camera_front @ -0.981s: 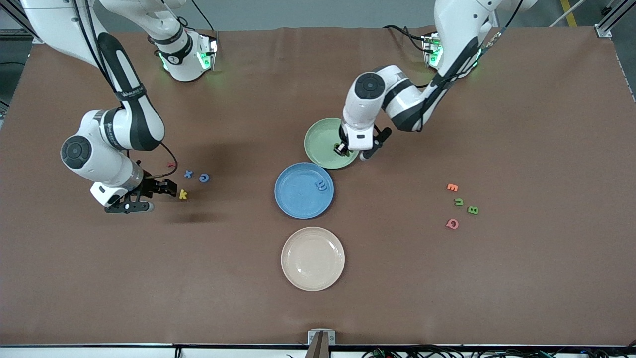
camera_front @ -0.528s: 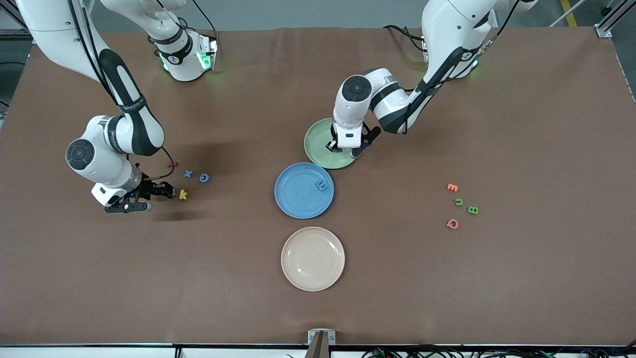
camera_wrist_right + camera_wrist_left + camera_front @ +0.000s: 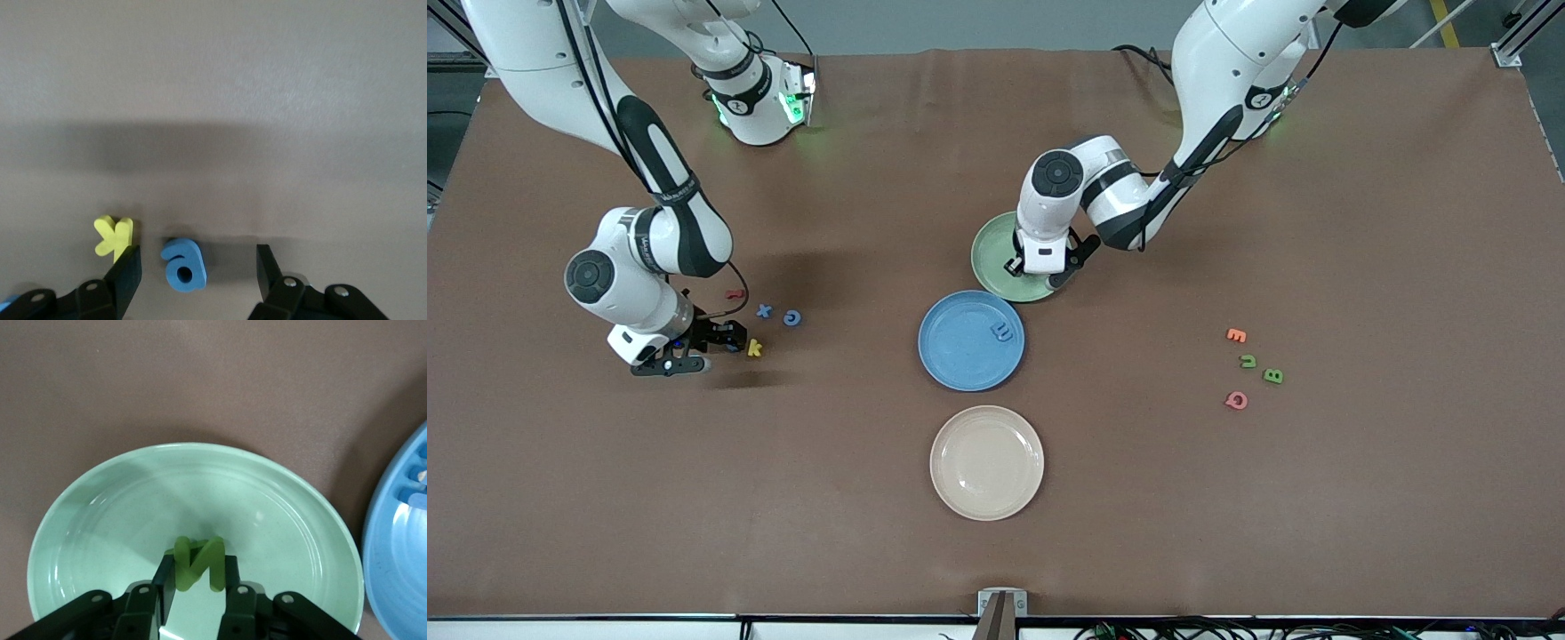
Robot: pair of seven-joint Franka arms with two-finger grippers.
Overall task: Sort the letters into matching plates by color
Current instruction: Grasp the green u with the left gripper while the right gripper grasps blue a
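a: where's the left gripper [image 3: 195, 587] right now?

b: over the pale green plate [image 3: 993, 242], pinching a green letter [image 3: 195, 561] between its fingers. in the left wrist view the letter stands on edge, right above the plate's floor. it reads like an n, but i'd hedge on that. from the front the gripper body hides it entirely.

a: so the coming move is just letting go?

b: that's my judgement: the plate lies straight below the letter, so opening should drop it in.

a: and the right gripper [image 3: 197, 272]?

b: spread wide, low over the table at the right arm's end. a blue letter [image 3: 183, 263] sits between its fingers, closer to one than the other, and a yellow letter [image 3: 115, 237] lies just outside that nearer finger. closing there risks nudging the yellow one.

a: what else is sorted?

b: one blue letter already lies in the blue plate [image 3: 951, 356]. a blue x [image 3: 764, 311] and another blue letter [image 3: 792, 317] wait near the right gripper. two green letters, one [image 3: 1248, 361] beside the other [image 3: 1273, 376], lie toward the left arm's end, among an orange letter [image 3: 1235, 335] and a pink letter [image 3: 1236, 400]. the cream plate [image 3: 960, 489] holds nothing.
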